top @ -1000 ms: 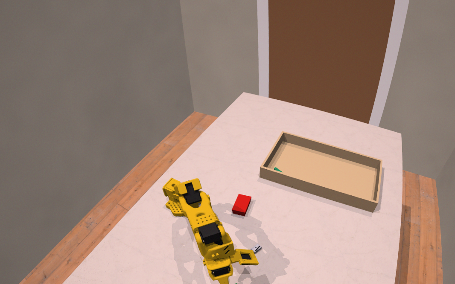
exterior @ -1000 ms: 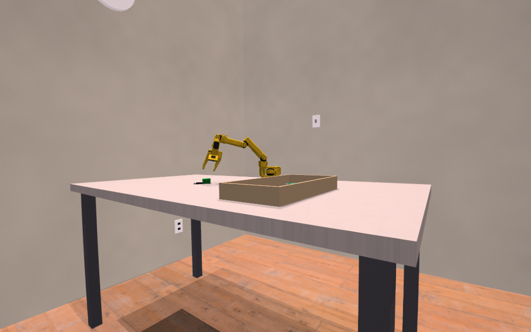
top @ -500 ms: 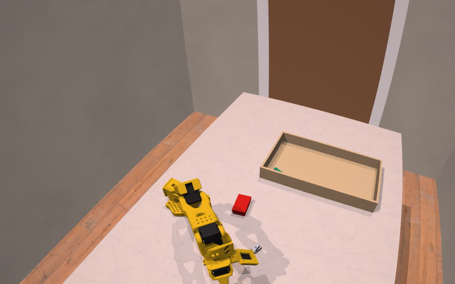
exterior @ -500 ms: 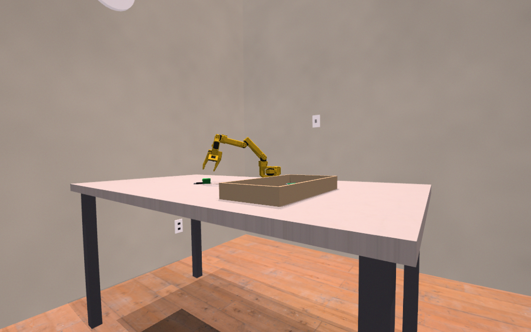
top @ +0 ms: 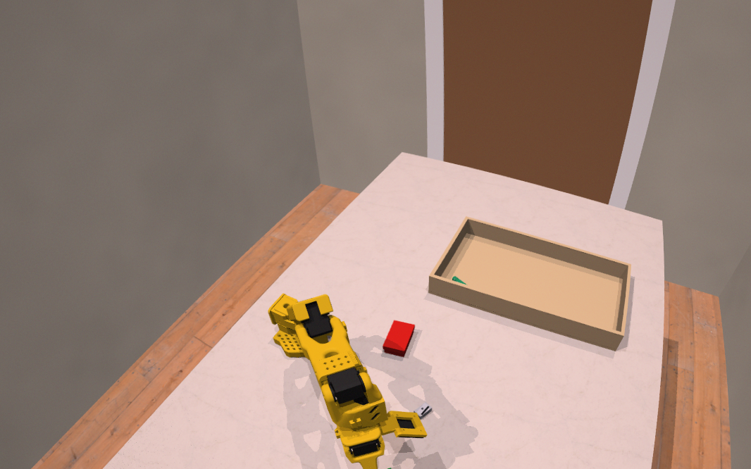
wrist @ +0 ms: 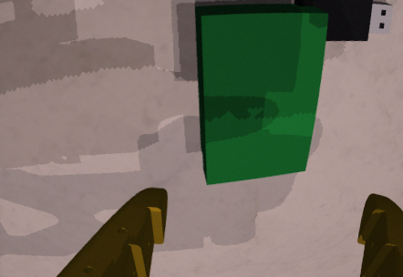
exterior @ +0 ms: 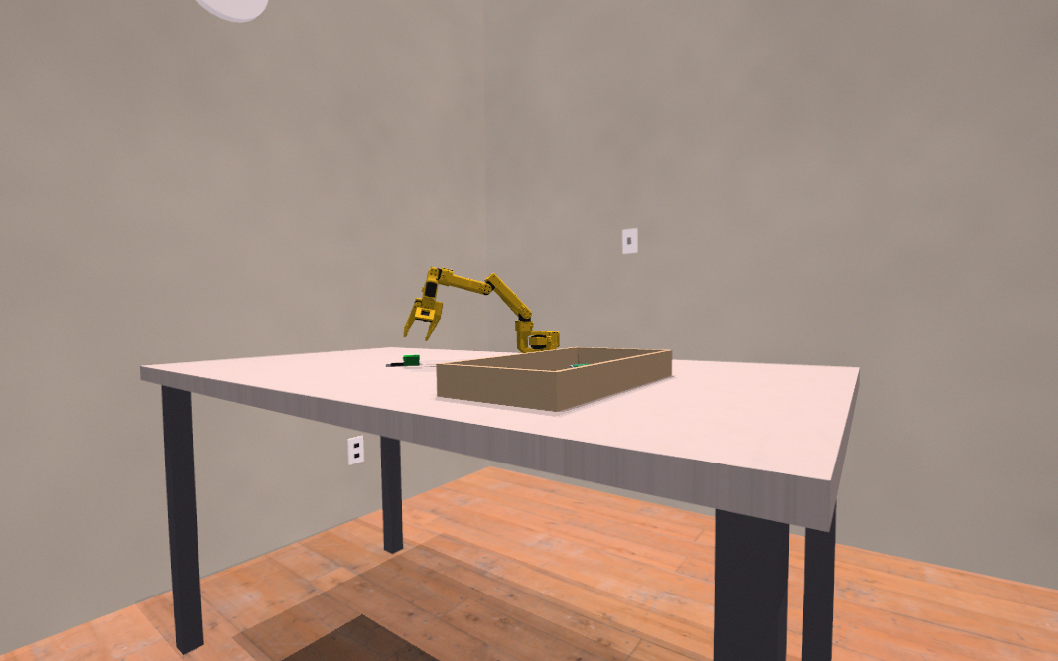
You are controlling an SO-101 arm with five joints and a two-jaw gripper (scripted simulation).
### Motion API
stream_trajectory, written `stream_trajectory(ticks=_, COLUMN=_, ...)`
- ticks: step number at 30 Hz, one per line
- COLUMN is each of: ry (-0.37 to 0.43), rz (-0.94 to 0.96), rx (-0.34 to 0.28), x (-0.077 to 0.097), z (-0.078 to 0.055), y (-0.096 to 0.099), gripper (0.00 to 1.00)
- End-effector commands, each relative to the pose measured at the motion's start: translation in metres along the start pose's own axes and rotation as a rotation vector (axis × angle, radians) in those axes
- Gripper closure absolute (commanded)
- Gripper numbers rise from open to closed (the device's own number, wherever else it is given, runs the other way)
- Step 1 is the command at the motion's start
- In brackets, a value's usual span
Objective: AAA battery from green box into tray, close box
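Observation:
The green box (wrist: 255,66) (exterior: 410,359) stands on the table with a smooth, plain green face up. I cannot tell a lid seam on it. My gripper (wrist: 265,196) (exterior: 416,337) is open and empty, with its fingers pointing down. It hangs above the table near the box, and in the wrist view the box lies just beyond the fingertips. The wooden tray (top: 530,320) (exterior: 500,387) holds a small green tapered object (top: 458,280) (exterior: 578,365) in one corner. No AAA battery can be made out; the inside of the box is hidden.
A black USB stick (wrist: 348,17) (exterior: 395,364) lies right beside the green box; its silver plug (top: 423,410) shows near my moving jaw in the top view. A red box (top: 399,336) stands between my arm and the tray.

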State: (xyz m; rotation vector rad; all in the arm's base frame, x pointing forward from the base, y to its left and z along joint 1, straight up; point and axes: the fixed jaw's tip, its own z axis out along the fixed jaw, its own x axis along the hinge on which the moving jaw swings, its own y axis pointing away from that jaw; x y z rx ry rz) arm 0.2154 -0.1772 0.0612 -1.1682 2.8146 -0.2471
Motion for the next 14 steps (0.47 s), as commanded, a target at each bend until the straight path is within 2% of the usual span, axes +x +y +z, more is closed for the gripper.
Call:
stream_trajectory(ticks=1, ry=-0.008, rz=0.006, rx=0.069, x=-0.0002, z=-0.0151, y=-0.0069, gripper=0.71)
stream_trajectory(ticks=14, ry=-0.008, rz=0.006, rx=0.069, x=-0.0002, z=-0.0151, y=-0.0069, gripper=0.71)
